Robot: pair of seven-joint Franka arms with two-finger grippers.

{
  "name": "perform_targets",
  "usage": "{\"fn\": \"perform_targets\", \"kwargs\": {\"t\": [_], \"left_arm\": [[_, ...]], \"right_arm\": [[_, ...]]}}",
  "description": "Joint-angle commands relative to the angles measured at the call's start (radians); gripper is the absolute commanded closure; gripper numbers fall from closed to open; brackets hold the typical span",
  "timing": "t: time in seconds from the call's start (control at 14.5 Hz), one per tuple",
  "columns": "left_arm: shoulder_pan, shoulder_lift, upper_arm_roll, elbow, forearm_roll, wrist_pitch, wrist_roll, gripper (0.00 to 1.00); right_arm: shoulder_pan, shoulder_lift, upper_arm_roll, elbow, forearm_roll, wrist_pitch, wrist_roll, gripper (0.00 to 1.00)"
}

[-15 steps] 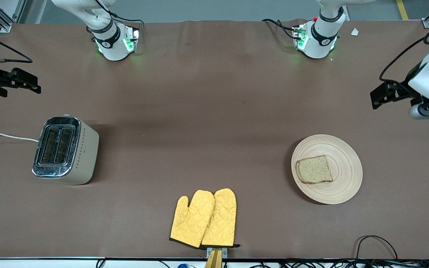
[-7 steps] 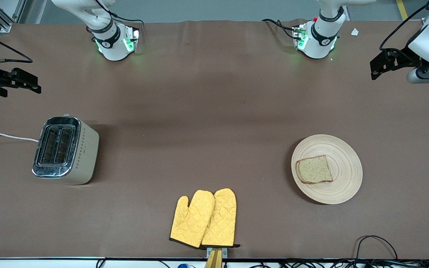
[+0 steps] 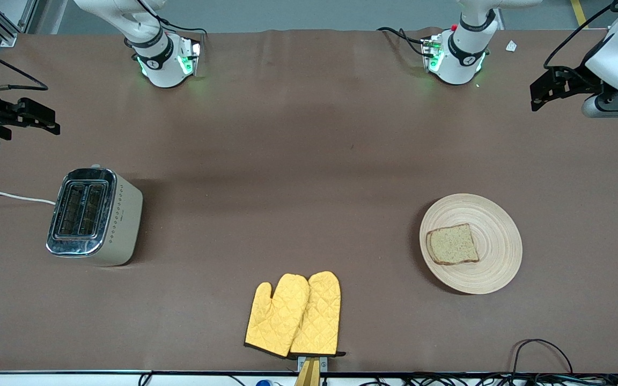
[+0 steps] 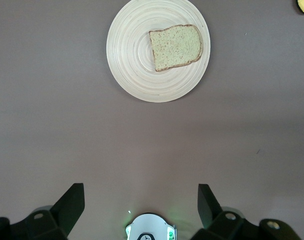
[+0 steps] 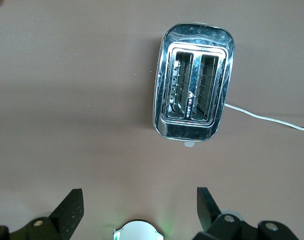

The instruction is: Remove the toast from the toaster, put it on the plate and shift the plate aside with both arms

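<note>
The toast (image 3: 453,244) lies flat on the round beige plate (image 3: 497,236), toward the left arm's end of the table; both also show in the left wrist view, toast (image 4: 175,47) on plate (image 4: 132,60). My left gripper (image 3: 541,96) is open and empty, high over the table's edge at the left arm's end, well away from the plate; its fingertips (image 4: 72,202) show in its wrist view. My right gripper (image 3: 46,119) is open and empty, up at the right arm's end, over the table above the toaster; its fingertips (image 5: 71,207) show in its wrist view.
A silver two-slot toaster (image 3: 94,215) with a white cord (image 3: 8,196) stands at the right arm's end; it also shows in the right wrist view (image 5: 194,87). Two yellow oven mitts (image 3: 294,315) lie near the front edge. Cables (image 3: 539,348) hang at the front edge.
My left gripper has moved level toward the back of the table. The right arm, toast and plate have not moved.
</note>
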Motion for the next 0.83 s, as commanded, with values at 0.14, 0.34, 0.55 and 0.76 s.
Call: {"fn": "perform_targets", "kwargs": {"t": [0.14,0.34,0.55,0.76], "left_arm": [[0.007,0.010,0.013,0.028,-0.006,-0.010,0.008,0.00],[0.020,0.010,0.013,0.029,-0.011,-0.010,0.013,0.00],[0.021,0.013,0.013,0.029,-0.011,-0.010,0.017,0.00],[0.021,0.024,0.013,0.029,-0.012,-0.008,0.016,0.00]], "right_arm": [[0.003,-0.008,0.003,-0.004,-0.008,0.002,0.002,0.00],[0.002,-0.010,0.001,-0.005,-0.008,0.000,0.002,0.00],[0.003,-0.011,0.001,-0.007,-0.008,-0.003,0.002,0.00],[0.003,-0.010,0.003,-0.005,-0.006,0.005,0.002,0.00]]}}
